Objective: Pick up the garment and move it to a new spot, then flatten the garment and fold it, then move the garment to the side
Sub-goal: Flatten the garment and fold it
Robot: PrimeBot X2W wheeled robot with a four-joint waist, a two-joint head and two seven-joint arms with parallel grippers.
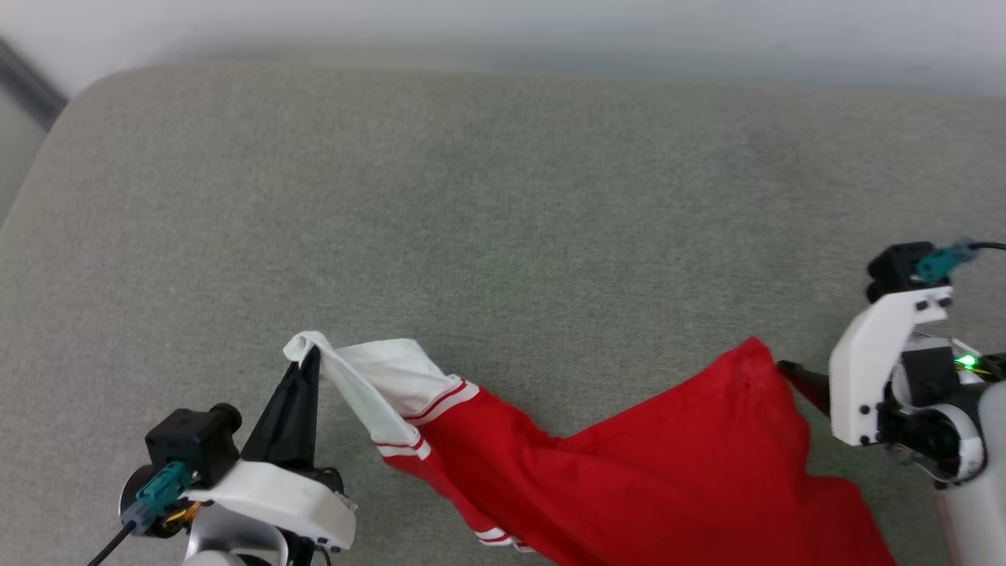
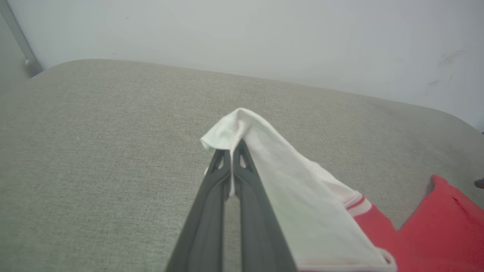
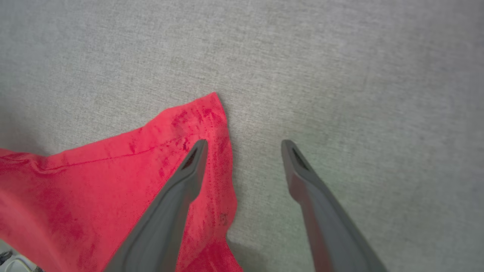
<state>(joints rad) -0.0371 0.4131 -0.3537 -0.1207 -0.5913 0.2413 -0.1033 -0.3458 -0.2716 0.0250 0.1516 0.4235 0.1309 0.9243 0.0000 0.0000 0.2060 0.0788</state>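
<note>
One garment (image 1: 629, 479) spans the near side of one grey cushion (image 1: 503, 196). Of two grippers, the left gripper (image 2: 231, 153) is pinched closed on its white sleeve (image 1: 377, 377). The right gripper (image 3: 244, 145) gapes wide and empty over the garment's red right corner.

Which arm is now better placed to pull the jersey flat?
Probably left. The left gripper has its jaws shut on the white sleeve of the jersey; the right gripper has its jaws open above the red corner, holding nothing.

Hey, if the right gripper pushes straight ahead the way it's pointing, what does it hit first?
Probably the grey cushion. The right gripper is open, and one finger would likely catch the garment at its red corner. Depth is unclear.
</note>
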